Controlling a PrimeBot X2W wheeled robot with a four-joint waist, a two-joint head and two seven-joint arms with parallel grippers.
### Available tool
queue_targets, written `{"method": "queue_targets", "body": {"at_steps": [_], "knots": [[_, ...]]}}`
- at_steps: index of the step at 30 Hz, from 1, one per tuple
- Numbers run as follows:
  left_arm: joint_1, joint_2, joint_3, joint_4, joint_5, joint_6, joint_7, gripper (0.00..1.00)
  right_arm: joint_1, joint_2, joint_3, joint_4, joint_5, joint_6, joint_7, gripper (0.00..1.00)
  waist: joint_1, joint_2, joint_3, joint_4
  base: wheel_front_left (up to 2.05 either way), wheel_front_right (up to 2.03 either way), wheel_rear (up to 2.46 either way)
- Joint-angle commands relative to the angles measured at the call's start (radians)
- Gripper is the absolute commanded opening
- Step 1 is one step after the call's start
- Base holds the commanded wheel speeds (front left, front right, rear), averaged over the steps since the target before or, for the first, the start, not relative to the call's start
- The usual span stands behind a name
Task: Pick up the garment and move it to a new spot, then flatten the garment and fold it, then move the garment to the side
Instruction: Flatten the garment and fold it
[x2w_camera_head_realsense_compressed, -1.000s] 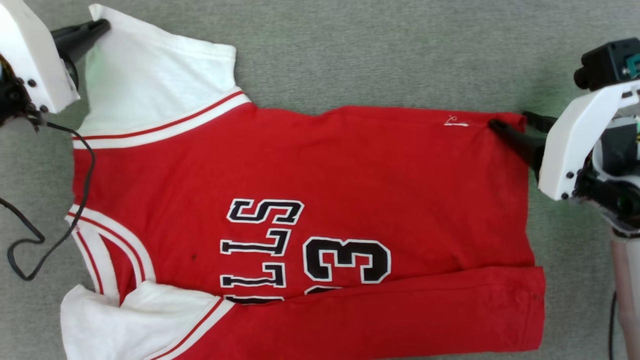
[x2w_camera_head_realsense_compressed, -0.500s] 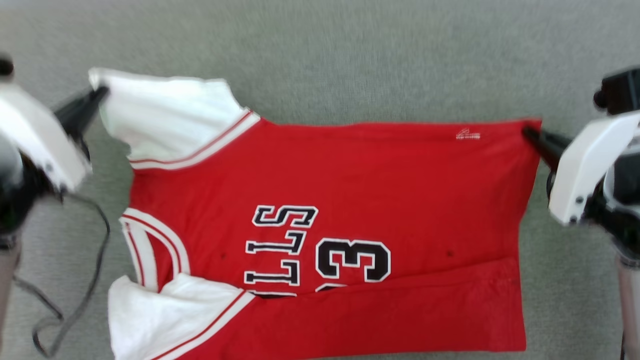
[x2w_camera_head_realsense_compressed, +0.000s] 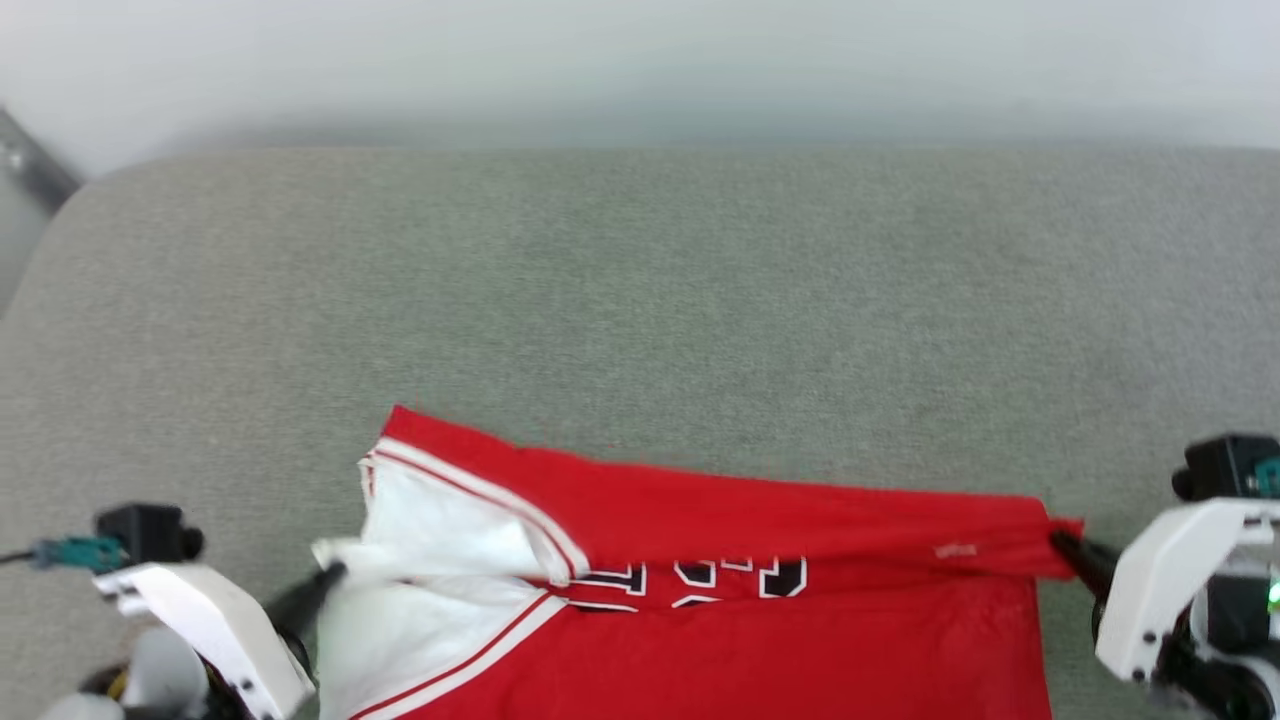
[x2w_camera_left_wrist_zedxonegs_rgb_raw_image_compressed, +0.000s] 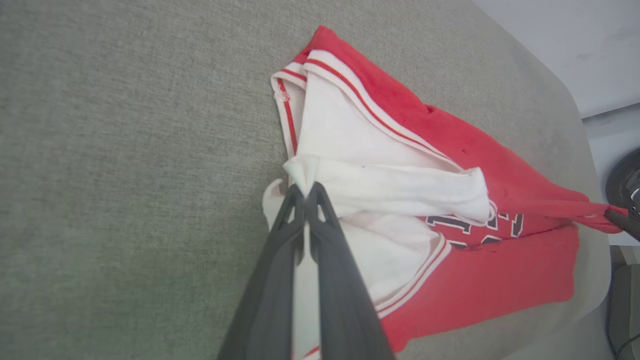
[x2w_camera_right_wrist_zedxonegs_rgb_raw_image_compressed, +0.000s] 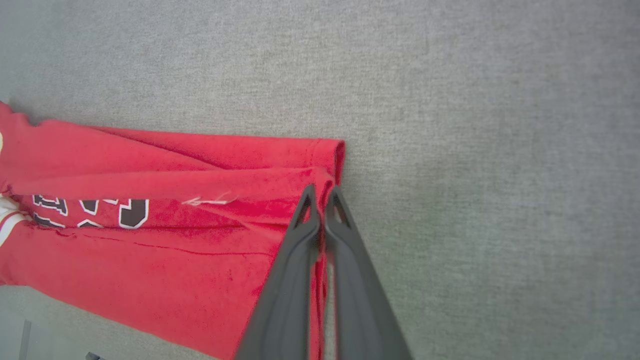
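Left gripper (x2w_camera_left_wrist_zedxonegs_rgb_raw_image_compressed: 304, 189) pinched tight on garment (x2w_camera_head_realsense_compressed: 800, 650) white sleeve. Right gripper (x2w_camera_right_wrist_zedxonegs_rgb_raw_image_compressed: 321, 191) pinched tight on red corner. Black letters half hidden under fold. Near edge cut off.

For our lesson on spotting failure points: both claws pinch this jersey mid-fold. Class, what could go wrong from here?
1. The left claw pinches only a small tip of the white sleeve; it may slip out.
2. That sleeve is bunched over the lettering, so the fold of the garment could land creased.
3. The right claw holds a thin hem corner; uneven pull could skew the edges.
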Motion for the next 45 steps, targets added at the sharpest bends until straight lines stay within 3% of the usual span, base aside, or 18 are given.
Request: {"method": "queue_targets", "body": {"at_steps": [1,2,3,4,5,6,7,8,9,17,24,29,31,37,45], "knots": [[0.033,-0.012,-0.023,0.006,-0.002,0.006,0.017,0.0,0.042,0.012,-0.014,0.006,0.001,0.0,-0.017,0.0,0.0003,0.0,-0.024,0.024,0.0,0.0,0.0],[0.033,-0.012,-0.023,0.006,-0.002,0.006,0.017,0.0,0.042,0.012,-0.014,0.006,0.001,0.0,-0.017,0.0,0.0003,0.0,-0.024,0.024,0.0,0.0,0.0],[0.045,-0.017,-0.033,0.01,-0.002,0.008,0.021,0.0,0.061,0.018,-0.021,0.013,0.004,-0.001,-0.024,0.12,0.0003,0.0,-0.026,0.026,0.0,0.0,0.0],[0.055,-0.024,-0.039,0.018,-0.003,0.012,0.022,0.0,0.082,0.023,-0.022,0.019,0.003,-0.001,-0.03,0.43,0.0003,0.0,-0.03,0.027,0.0,0.0,0.0],[0.066,-0.031,-0.048,0.023,-0.008,0.01,0.029,0.0,0.098,0.026,-0.023,0.023,-0.001,-0.001,-0.039,1.0,0.0003,0.0,-0.032,0.027,0.0,0.0,0.0],[0.074,-0.036,-0.05,0.028,-0.01,0.011,0.027,0.0,0.11,0.033,-0.026,0.03,-0.002,-0.001,-0.048,1.0,0.0003,0.0,-0.034,0.027,0.0,0.0,0.0],[0.078,-0.039,-0.052,0.034,-0.006,0.013,0.019,0.26,0.121,0.038,-0.025,0.035,-0.003,0.0,-0.058,1.0,0.0003,0.0,-0.035,0.026,0.0,0.0,0.0],[0.083,-0.043,-0.055,0.038,-0.004,0.012,0.015,0.93,0.132,0.041,-0.024,0.04,-0.003,0.0,-0.068,1.0,0.0003,0.0,-0.037,0.025,0.0,0.0,0.0],[0.088,-0.047,-0.057,0.04,0.001,0.01,0.006,1.0,0.142,0.044,-0.021,0.044,-0.001,0.0,-0.077,1.0,0.0003,0.0,-0.04,0.022,0.0,0.0,0.0],[0.098,-0.055,-0.024,0.004,0.136,0.038,-0.209,1.0,0.198,0.044,0.005,-0.037,0.006,-0.001,-0.197,1.0,0.0003,0.0,-0.078,-0.011,0.0,0.0,0.0],[0.081,-0.1,0.0,-0.05,0.218,0.075,-0.377,1.0,0.178,0.025,-0.037,-0.113,-0.01,-0.001,-0.173,1.0,0.0003,0.0,-0.111,-0.043,0.0,0.0,0.0],[0.043,-0.133,-0.01,-0.08,0.299,0.1,-0.491,1.0,0.154,0.014,-0.075,-0.098,-0.008,0.0,-0.078,1.0,0.0003,0.0,-0.111,-0.041,0.0,0.0,0.0],[0.012,-0.159,-0.02,-0.113,0.385,0.141,-0.585,1.0,0.144,0.02,-0.104,-0.086,-0.009,0.0,0.038,1.0,0.0003,0.0,-0.095,-0.019,0.0,0.0,0.0],[-0.021,-0.185,-0.04,-0.182,0.494,0.187,-0.647,1.0,0.13,0.053,-0.114,-0.093,-0.026,0.0,0.138,1.0,0.0003,0.0,-0.041,0.035,0.0,0.0,0.0],[-0.054,-0.197,-0.076,-0.217,0.567,0.173,-0.665,1.0,0.114,0.092,-0.118,-0.018,-0.048,0.0,0.194,1.0,0.0003,0.0,0.029,0.106,0.0,0.0,0.0]]}}
